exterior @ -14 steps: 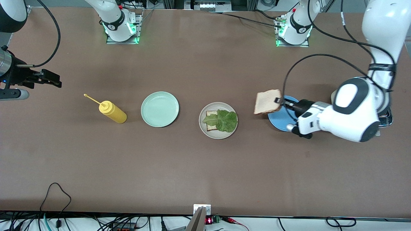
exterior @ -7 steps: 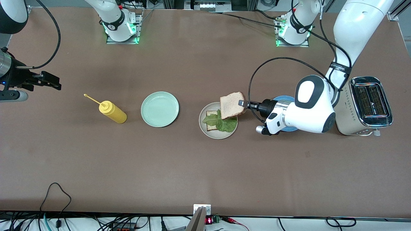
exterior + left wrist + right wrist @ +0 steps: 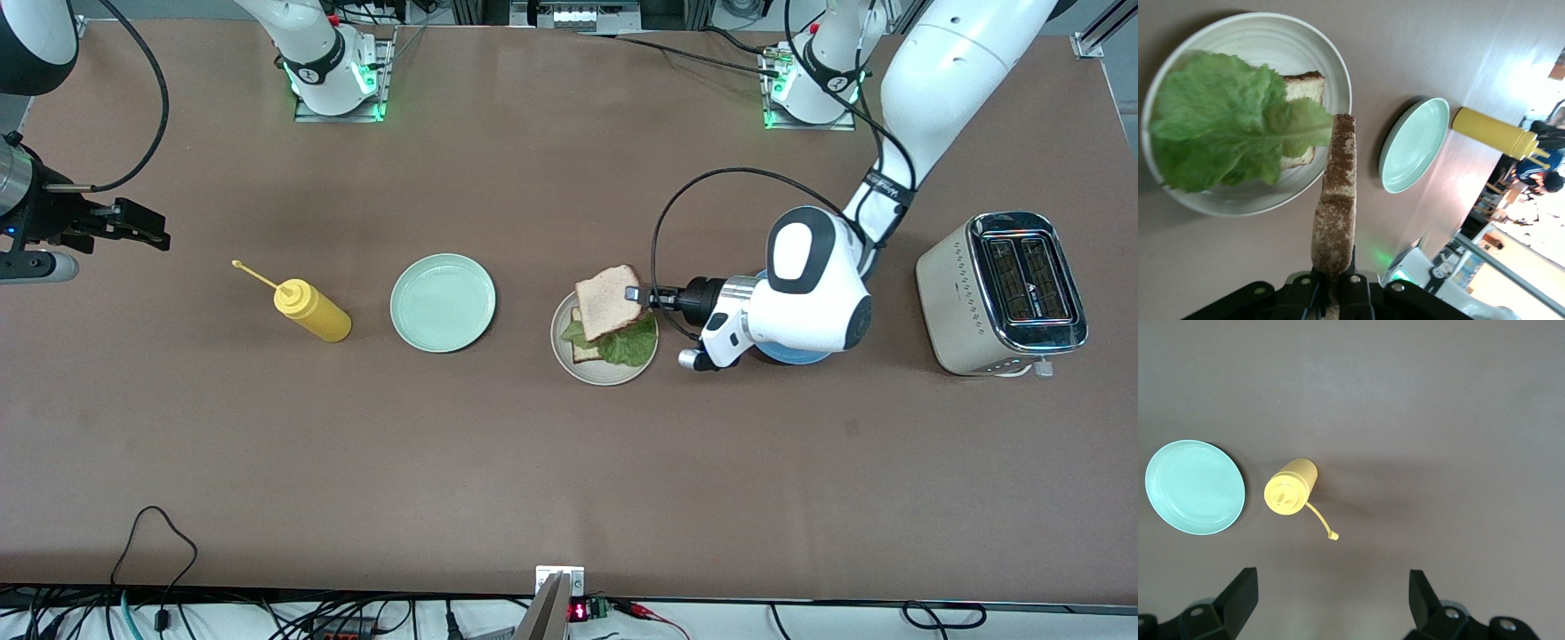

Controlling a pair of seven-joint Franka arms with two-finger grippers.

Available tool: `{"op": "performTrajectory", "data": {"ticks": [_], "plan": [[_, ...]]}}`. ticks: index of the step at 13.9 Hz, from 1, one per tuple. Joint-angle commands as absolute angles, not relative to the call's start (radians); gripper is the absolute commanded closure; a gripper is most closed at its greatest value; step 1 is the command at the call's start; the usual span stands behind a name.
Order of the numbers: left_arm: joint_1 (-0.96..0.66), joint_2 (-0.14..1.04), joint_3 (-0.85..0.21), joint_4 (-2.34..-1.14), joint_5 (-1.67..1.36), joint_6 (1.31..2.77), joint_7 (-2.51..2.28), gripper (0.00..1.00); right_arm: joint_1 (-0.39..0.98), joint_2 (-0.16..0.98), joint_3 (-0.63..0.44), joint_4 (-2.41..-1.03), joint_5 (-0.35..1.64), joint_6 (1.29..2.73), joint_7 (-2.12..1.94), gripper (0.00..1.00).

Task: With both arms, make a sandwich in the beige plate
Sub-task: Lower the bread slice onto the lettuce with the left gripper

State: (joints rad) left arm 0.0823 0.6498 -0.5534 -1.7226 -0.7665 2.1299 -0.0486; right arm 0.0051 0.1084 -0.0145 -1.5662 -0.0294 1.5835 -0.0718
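Over the beige plate (image 3: 605, 372), near the middle of the tabletop, a bread slice (image 3: 608, 300) is held in the air by the left gripper (image 3: 636, 294), whose fingers are pinched tight on the slice's crust edge. In the left wrist view the held slice (image 3: 1335, 200) is seen edge-on above the plate's rim (image 3: 1338, 70). On the plate a second bread slice (image 3: 582, 352) lies flat, with a ruffled lettuce leaf (image 3: 629, 347) spread on it; a corner of that lower slice (image 3: 1302, 87) shows from under the leaf (image 3: 1218, 127).

A mint-green plate (image 3: 443, 302) is set beside the beige plate toward the right arm's end of the tabletop, and a yellow squeeze bottle (image 3: 311, 310) stands upright next to it, nearer that end. A blue plate (image 3: 796, 357) is mostly hidden under the left arm, and a toaster (image 3: 1005, 293) stands near the tabletop's edge at the left arm's end.

The right gripper (image 3: 133, 222) waits in the air over the edge at the right arm's end, its fingers (image 3: 1238, 597) spread wide and holding nothing.
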Motion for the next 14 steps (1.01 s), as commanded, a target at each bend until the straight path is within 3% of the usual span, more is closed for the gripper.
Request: {"op": "performTrajectory", "data": {"ticks": [1,14], "plan": [[0.083,0.684,-0.552,-1.721,-0.882,2.155,0.064,1.00,0.009,0.100,-0.017,-1.572,-0.031,1.583,-0.083,0.00],[0.097,0.764,-0.542,-1.717,-0.904,2.149,0.342,1.00,0.008,0.098,-0.017,-1.572,0.029,1.577,-0.019,0.00]]}}
